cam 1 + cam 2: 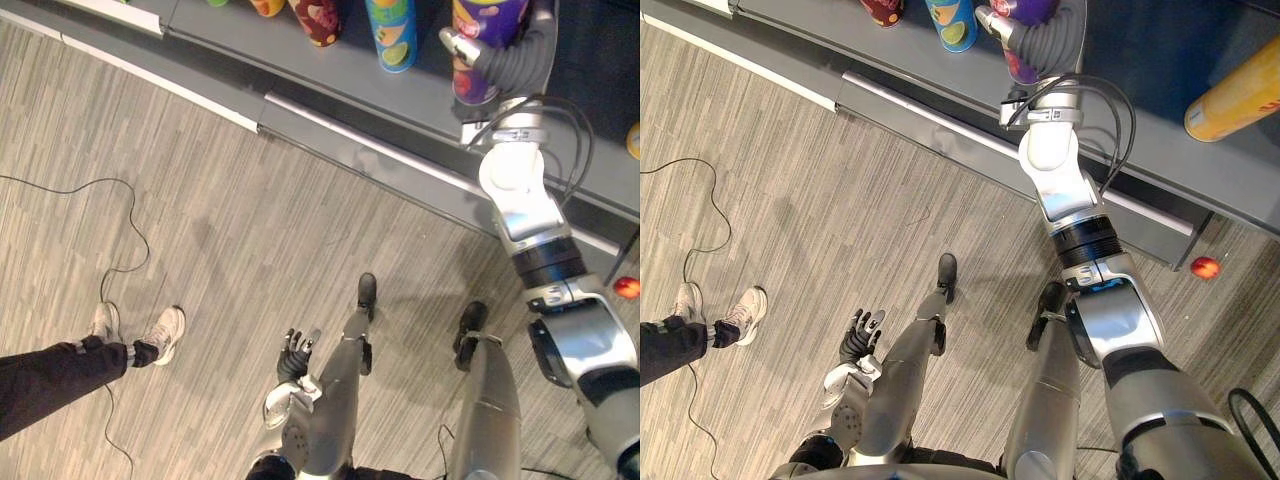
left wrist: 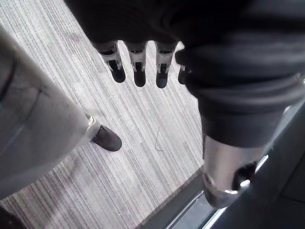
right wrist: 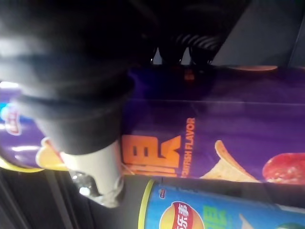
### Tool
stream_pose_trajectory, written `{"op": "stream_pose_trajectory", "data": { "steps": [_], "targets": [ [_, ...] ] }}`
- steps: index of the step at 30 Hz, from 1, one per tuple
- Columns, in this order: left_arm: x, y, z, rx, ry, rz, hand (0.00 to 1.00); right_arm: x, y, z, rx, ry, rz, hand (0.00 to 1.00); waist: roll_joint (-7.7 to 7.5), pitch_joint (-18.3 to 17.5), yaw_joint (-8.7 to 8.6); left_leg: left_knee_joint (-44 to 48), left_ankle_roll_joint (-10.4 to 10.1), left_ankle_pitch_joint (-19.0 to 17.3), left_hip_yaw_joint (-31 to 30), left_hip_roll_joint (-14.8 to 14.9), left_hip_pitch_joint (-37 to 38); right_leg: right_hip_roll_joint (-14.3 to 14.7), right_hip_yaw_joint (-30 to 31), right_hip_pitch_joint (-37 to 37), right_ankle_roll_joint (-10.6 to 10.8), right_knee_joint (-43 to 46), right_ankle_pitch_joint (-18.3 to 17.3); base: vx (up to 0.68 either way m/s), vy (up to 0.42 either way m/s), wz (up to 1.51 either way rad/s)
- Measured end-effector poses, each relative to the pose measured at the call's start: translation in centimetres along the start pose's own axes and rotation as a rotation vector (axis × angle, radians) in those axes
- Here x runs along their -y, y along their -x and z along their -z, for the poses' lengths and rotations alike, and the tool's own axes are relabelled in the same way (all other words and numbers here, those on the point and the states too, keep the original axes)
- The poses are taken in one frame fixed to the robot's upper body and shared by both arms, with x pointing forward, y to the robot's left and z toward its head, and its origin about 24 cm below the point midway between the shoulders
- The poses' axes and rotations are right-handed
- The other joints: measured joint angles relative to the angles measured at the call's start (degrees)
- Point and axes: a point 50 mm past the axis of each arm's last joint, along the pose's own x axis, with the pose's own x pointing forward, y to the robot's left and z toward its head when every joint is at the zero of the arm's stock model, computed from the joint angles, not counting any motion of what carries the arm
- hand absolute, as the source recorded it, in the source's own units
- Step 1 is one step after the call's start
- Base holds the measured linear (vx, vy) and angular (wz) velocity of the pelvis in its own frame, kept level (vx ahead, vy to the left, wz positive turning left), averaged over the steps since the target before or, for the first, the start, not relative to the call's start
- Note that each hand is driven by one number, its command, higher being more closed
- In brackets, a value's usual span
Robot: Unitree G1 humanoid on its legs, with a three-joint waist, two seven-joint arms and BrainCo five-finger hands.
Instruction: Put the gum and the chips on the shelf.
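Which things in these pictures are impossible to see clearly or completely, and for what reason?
- Purple chips can, gripped by the right hand: its top is cut off by the upper edge of both eye views.
- Blue can beside it: its top is cut off the same way.
- Small red thing on the floor: too small to identify.
- Yellow can on the shelf: its end is cut by the right eye view's edge.
- Person: cut off above the legs by the left edge.

From the head, both eye views look steeply down on the same grey striped plank floor [image 1: 250, 230], with the dark grey shelf [image 1: 300, 70] at twelve o'clock. The left wrist view faces that floor past the left hand [image 2: 139, 74]; the right wrist view sits very close to the purple cylindrical chips can [image 3: 214, 124].
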Motion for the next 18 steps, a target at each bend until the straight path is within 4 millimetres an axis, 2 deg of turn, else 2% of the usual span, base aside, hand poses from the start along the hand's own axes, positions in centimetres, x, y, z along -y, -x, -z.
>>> {"op": "stream_pose_trajectory", "data": {
  "steps": [18],
  "targets": [
    [0.0, 0.1, -0.2, 0.020, -0.001, 0.005, 0.00, 1.7, -1.1, 0.8, -0.023, 0.054, 0.035, 1.00, -0.03, 0.0, -0.03, 1.7, 0.2, -0.1, 1.0, -0.1, -2.6, -0.2, 0.8, -2.8, 0.0, 1.2, 0.0, 0.00, -0.048, -0.01]
  ]
}}
